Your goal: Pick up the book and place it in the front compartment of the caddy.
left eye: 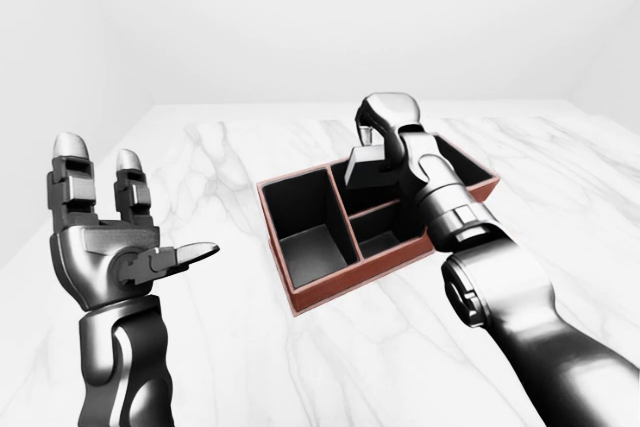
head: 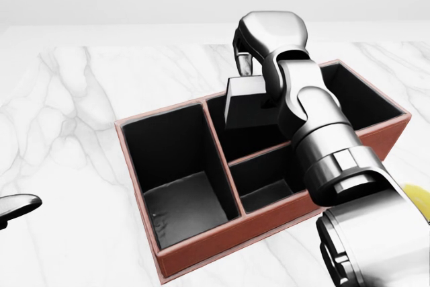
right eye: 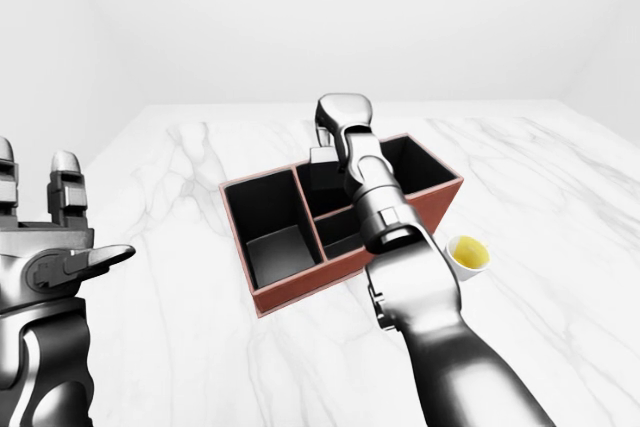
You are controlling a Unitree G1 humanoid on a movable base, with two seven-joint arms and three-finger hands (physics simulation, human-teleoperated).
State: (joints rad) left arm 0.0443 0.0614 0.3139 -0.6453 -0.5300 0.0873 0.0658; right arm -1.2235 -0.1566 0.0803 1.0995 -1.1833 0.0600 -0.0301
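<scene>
Right hand (head: 250, 65) sits at upper centre of the head view, fingers closed on the top edge of the book (head: 248, 104). Book is dark, slightly tilted, and hangs over the upper middle compartment of the caddy (head: 176, 255), its lower edge about level with the rim; cannot tell whether it touches the divider. Right forearm runs down to the lower right of the frame and hides part of the caddy's right side.

Caddy: reddish-brown walls, black interior, set at a slant on the white marble worktop (head: 74, 112). One long compartment on its left side, smaller ones to the right of that.

Left hand (left eye: 105, 237) is raised at the left of the left-eye view, well apart from the caddy, fingers spread wide and upright, thumb out to the side, holding nothing.

A small yellow cup (right eye: 467, 253) stands on the worktop just beside the caddy's lower right corner in the right-eye view.
</scene>
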